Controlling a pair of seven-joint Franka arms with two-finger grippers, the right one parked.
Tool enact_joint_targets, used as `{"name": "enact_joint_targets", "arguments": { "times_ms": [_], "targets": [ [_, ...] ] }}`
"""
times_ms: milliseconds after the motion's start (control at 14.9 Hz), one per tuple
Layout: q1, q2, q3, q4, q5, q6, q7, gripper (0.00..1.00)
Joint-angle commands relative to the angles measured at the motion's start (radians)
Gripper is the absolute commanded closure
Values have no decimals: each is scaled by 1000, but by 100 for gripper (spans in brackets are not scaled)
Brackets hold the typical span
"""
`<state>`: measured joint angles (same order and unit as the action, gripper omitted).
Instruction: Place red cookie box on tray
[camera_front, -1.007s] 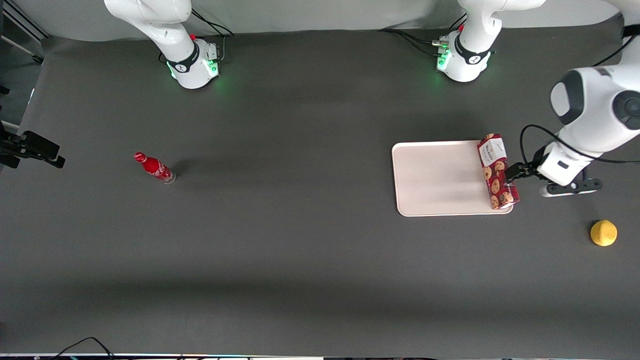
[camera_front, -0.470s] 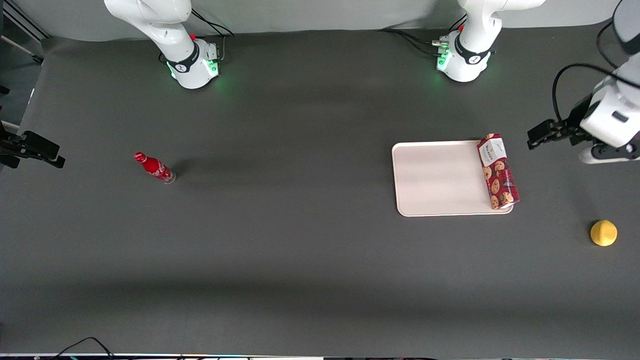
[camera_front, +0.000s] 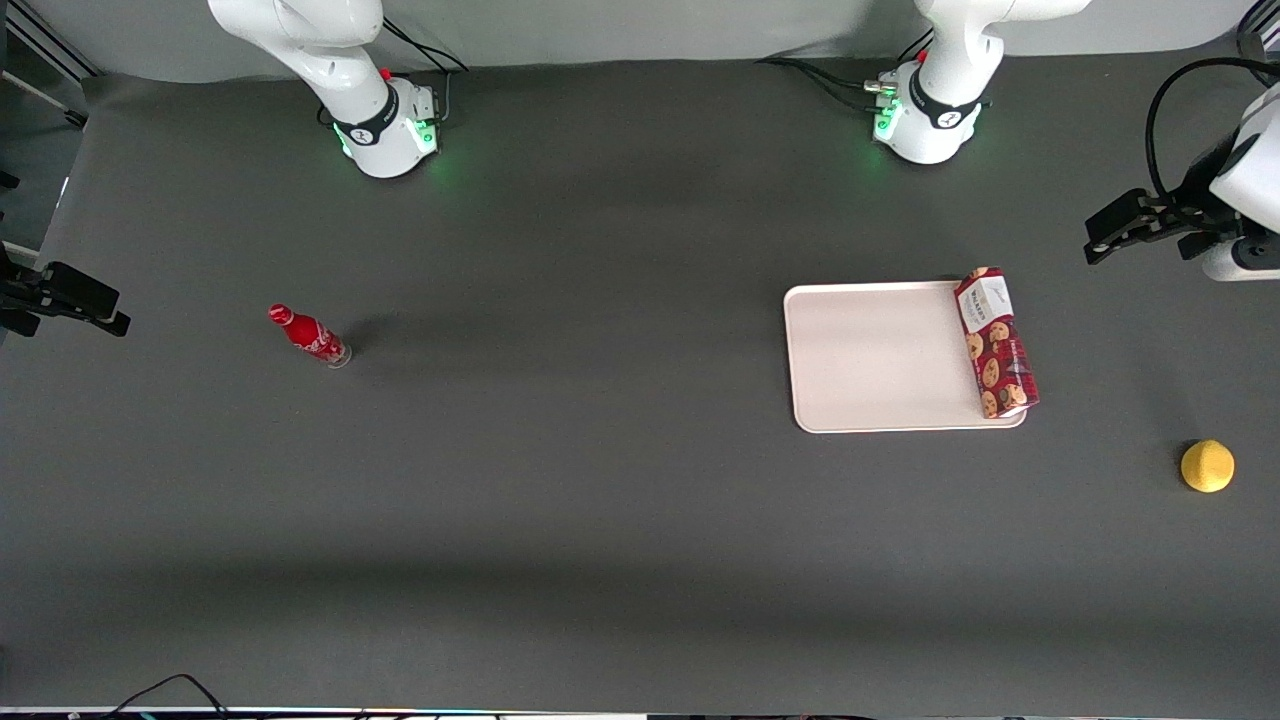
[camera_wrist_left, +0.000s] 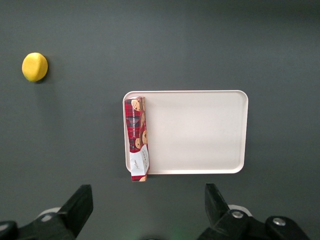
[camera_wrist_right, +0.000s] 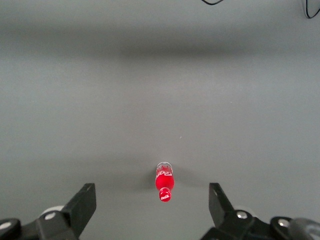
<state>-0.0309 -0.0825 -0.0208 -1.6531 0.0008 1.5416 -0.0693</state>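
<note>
The red cookie box (camera_front: 995, 342) (camera_wrist_left: 137, 138), a slim tartan carton with cookie pictures and a white label end, lies along the edge of the pale cream tray (camera_front: 880, 356) (camera_wrist_left: 200, 132) that faces the working arm's end of the table. One end of the box sticks slightly past the tray's rim. My gripper (camera_front: 1125, 228) (camera_wrist_left: 148, 207) hangs high above the table, toward the working arm's end and farther from the front camera than the box. It is open, with nothing between its fingers.
A yellow lemon-like ball (camera_front: 1207, 466) (camera_wrist_left: 34, 66) lies nearer the front camera than the tray, at the working arm's end. A small red bottle (camera_front: 308, 335) (camera_wrist_right: 164, 182) stands toward the parked arm's end.
My gripper has drawn away from the cookie box, rising and moving toward the working arm's end. The box stays on the tray's edge, unmoved.
</note>
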Motion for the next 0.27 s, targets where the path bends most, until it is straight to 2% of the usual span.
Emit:
{"name": "enact_joint_targets", "arguments": {
  "times_ms": [0,201],
  "targets": [
    [9,-20,-4,7,15,-5,48,0],
    [9,-28,-4,9,15,-5,48,0]
  ]
}}
